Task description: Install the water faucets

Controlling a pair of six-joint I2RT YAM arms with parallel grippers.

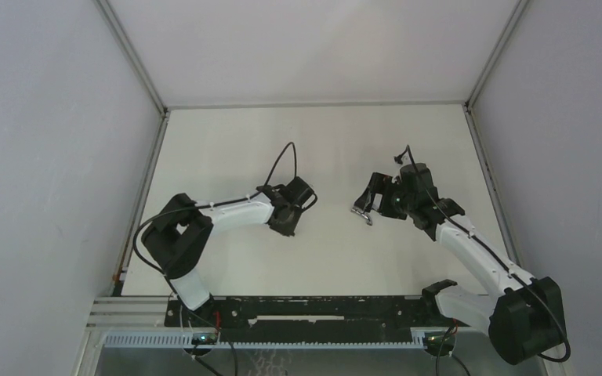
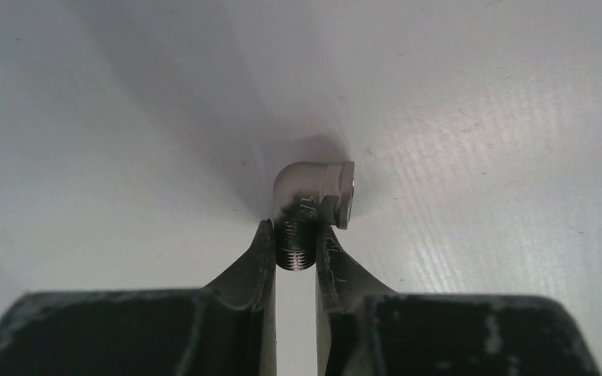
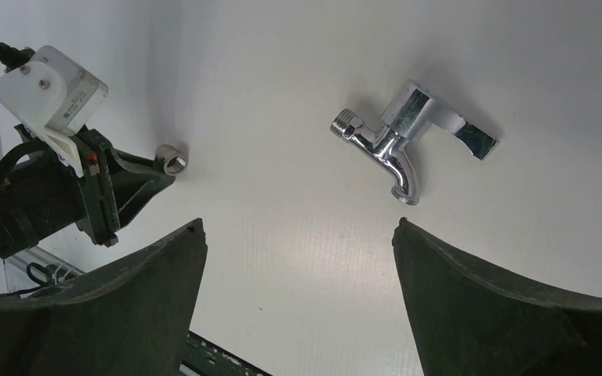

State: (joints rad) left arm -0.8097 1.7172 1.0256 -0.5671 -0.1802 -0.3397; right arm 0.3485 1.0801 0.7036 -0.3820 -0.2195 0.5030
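Note:
A small silver elbow faucet part is pinched by its threaded end between the fingers of my left gripper, which is shut on it just above the white table. The right wrist view shows the same part at the tip of the left gripper. A chrome water faucet with a bent spout and a flat handle lies on the table. My right gripper hangs open over the table near it, with nothing between its fingers. From above, the faucet lies just below the right gripper.
The white table is walled by grey panels left, right and behind. A black rail runs along the near edge by the arm bases. The left arm reaches in from the left.

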